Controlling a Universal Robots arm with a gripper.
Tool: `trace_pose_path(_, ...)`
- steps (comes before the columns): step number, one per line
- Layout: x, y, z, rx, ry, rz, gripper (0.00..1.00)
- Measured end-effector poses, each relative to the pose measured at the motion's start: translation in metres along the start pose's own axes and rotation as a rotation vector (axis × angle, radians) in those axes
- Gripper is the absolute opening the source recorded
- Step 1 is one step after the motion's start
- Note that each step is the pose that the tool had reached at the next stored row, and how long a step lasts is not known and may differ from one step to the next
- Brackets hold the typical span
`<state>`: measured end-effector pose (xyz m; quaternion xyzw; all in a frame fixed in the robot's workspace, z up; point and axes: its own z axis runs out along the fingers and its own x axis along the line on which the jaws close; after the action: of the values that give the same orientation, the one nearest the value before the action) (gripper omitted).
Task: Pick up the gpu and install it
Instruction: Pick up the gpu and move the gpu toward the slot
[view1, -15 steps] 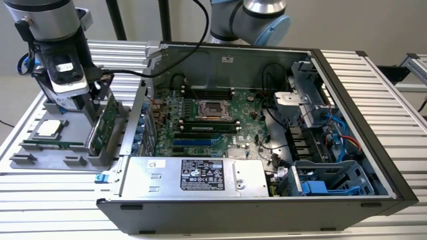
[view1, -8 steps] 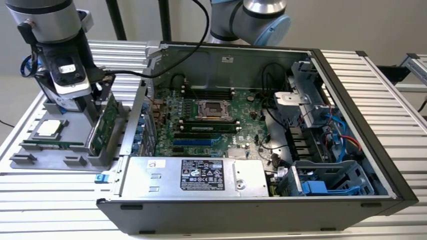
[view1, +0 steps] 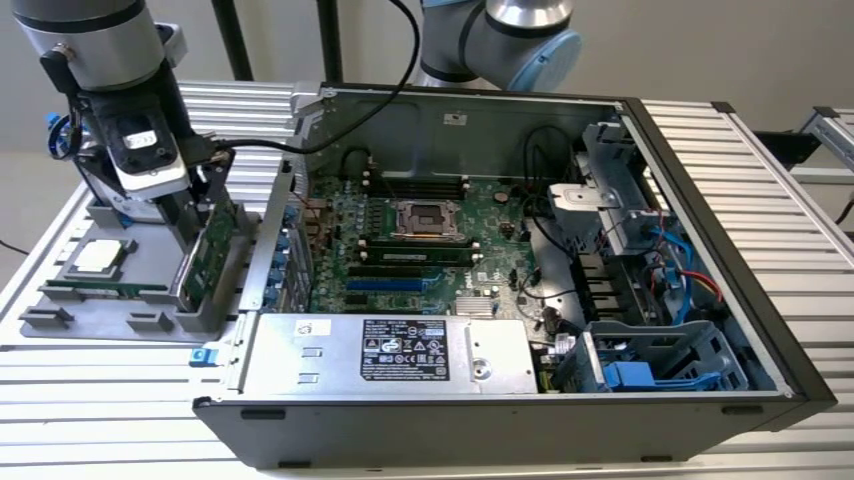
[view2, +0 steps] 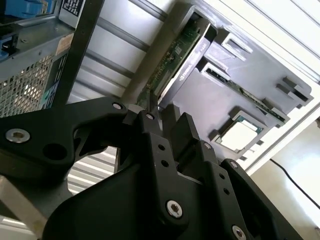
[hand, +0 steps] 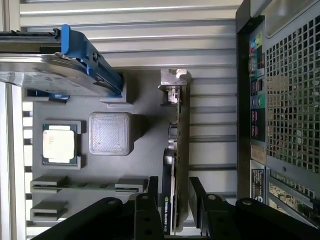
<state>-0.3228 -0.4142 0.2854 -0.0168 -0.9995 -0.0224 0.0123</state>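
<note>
Slatted silver aluminium table (view1: 747, 170): carries case and tray side by side, tray toward the edge at the exterior view's left
Open black tower computer case (view1: 467, 425): lies on its side with the lid off, baring the green motherboard (view1: 400, 250) and its blue and black slots
Grey moulded parts tray (view1: 94, 318): sits just beside the case, with parts held in shaped pockets
Black two-fingered gripper (hand: 174, 182): reaches down over the tray's case-side edge; closed to about the card's thickness with one finger at each face, so judged clamped on the card rather than merely straddling it
Flat green circuit-board gpu (hand: 179, 145): stands upright on its long edge in the slot along the tray's edge nearest the case, black cooler toward the tray's middle, silver bracket at one end, lower edge seated in the slot
Silver hard drive with blue rails (hand: 50, 70): propped in the tray near the card's bracket end, not touching it
Square silver processor chip (hand: 59, 144): flat in its pocket toward the tray's opposite edge
Step in hand: pick-up, at the grasp; card not yet lifted, install not begun
Next move calls for: by judgement, a straight pull out along the slot walls with no twist, and a grip firm enough to stop the board pivoting
</note>
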Motion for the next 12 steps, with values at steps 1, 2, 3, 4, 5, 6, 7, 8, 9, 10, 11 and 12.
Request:
trace_pose_path(1,0.0,0.0,0.0,0.0,0.0,0.0,1.0)
trace_pose_path(2,0.0,0.0,0.0002,0.0,-0.0001,0.0,1.0)
trace_pose_path(3,0.0,0.0,0.0008,0.001,-0.0004,0.0,1.0)
trace_pose_path(4,0.0,0.0,0.0014,0.0044,-0.0006,0.0,1.0)
trace_pose_path(5,0.0,0.0,0.0019,0.0096,-0.0005,0.0,1.0)
trace_pose_path(6,0.0,-0.0001,0.0023,0.0185,-0.0007,0.001,1.0)
trace_pose_path(7,-0.0001,-0.0001,0.0026,0.0289,-0.0011,0.001,1.0)
trace_pose_path(8,-0.0001,-0.0002,0.0035,0.0358,-0.0016,0.001,1.0)
trace_pose_path(9,-0.0001,-0.0002,0.0047,0.0388,-0.0028,0.001,1.0)
trace_pose_path(10,-0.0002,-0.0003,0.0057,0.0398,-0.0053,0.001,1.0)
trace_pose_path(11,-0.0002,-0.0003,0.007,0.0402,-0.0092,0.001,1.0)
trace_pose_path(12,-0.0002,-0.0004,0.0083,0.0404,-0.0133,0.001,1.0)
